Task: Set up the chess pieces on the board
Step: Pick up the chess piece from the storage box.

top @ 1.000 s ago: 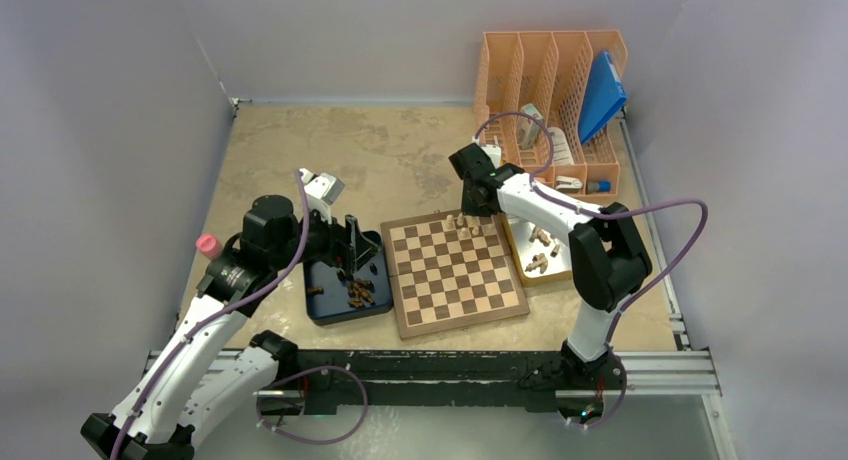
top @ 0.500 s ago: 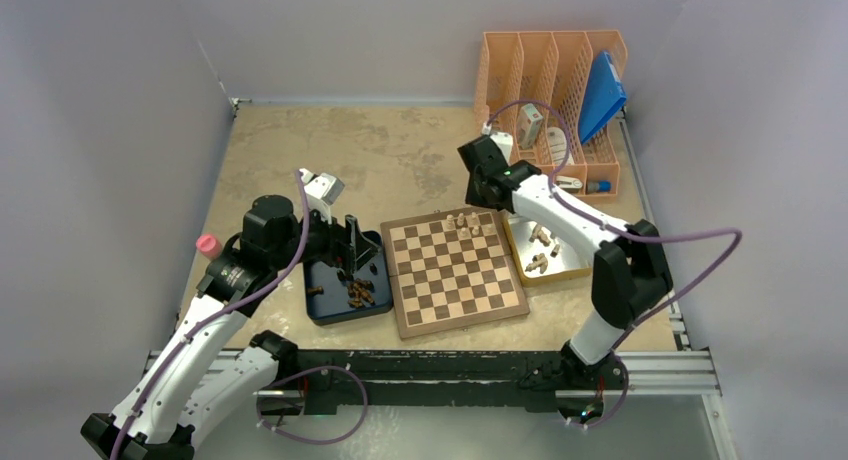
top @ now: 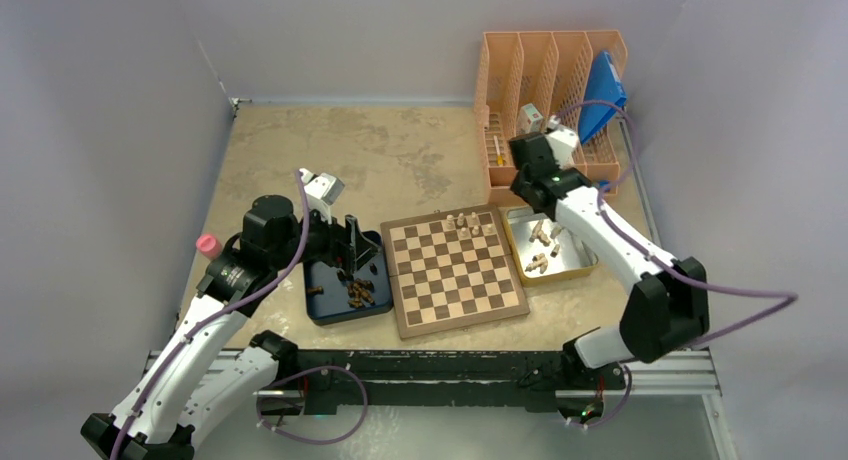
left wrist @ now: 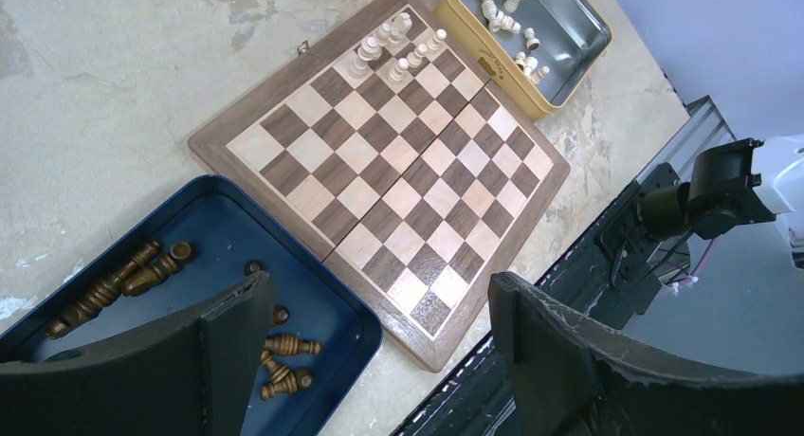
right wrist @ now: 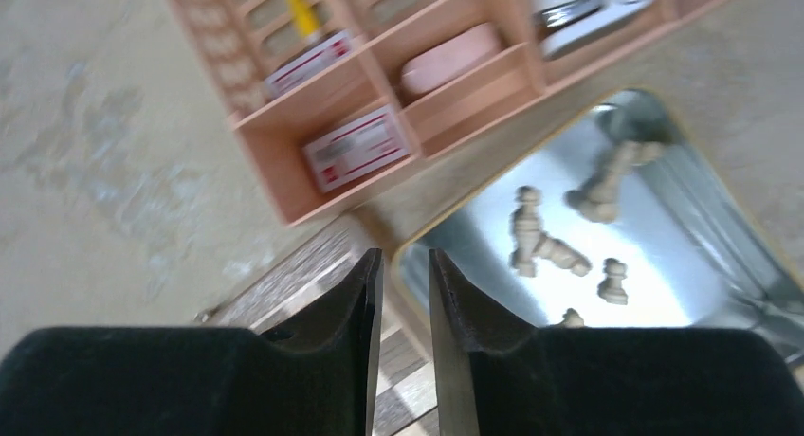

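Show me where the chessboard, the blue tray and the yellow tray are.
Chessboard [top: 455, 275]: top view, a bare middle square.
Blue tray [left wrist: 223, 232]: left wrist view, its bare floor.
Yellow tray [left wrist: 512, 85]: left wrist view, its outer wall.

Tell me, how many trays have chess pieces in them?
2. The dark blue tray sits left of the board, holding dark pieces. The yellow tray sits right of it, holding pale ones.

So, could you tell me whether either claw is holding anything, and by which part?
Nothing is held: the left claw stands wide and empty, the right claw shows a narrow empty gap.
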Robot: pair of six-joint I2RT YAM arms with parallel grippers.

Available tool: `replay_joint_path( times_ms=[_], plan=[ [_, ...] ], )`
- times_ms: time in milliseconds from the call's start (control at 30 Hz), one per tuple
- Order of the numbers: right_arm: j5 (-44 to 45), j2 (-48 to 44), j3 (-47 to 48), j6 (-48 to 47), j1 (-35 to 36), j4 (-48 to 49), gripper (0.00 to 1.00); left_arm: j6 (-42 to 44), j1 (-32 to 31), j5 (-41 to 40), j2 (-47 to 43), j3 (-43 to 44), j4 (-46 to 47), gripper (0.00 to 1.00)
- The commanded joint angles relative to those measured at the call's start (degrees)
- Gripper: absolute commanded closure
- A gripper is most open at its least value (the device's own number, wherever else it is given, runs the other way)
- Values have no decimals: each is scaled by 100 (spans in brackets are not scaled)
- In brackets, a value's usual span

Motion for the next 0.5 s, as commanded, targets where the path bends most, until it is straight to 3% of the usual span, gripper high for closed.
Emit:
replay_joint_path(
  times_ms=[0, 467],
  plan=[
    [55, -680, -558, 150, -618, 495, 72, -28, -41, -13, -72, 32, 123, 17],
    [-427, -864, -1840, 365, -1922, 1281, 63, -24, -41, 7, -102, 28, 138, 17]
  ],
)
